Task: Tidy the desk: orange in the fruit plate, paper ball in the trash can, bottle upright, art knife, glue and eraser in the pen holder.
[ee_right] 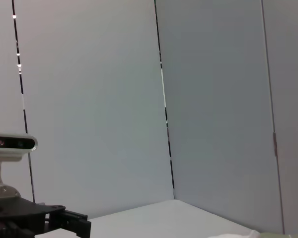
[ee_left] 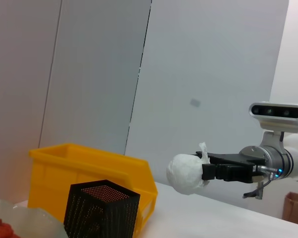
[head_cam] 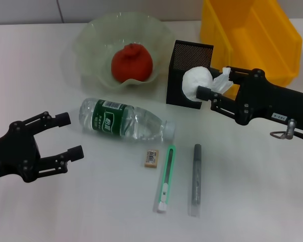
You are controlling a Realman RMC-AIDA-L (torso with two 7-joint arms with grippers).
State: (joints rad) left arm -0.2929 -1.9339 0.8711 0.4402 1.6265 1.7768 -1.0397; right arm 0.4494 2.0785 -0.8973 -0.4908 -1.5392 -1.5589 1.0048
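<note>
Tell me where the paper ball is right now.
The paper ball is off the table, held by the right end effector; in the head view it sits right of centre, in front of the pen holder.

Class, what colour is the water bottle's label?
Green, on the bottle; the head view shows it best.

Both hands matte black w/ linkage fingers; right hand [head_cam: 215, 84] has metal ring.

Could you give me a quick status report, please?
Right tool shut on paper ball, lifted beside pen holder. Left tool open, near lying bottle. Trash can unobstructed.
</note>
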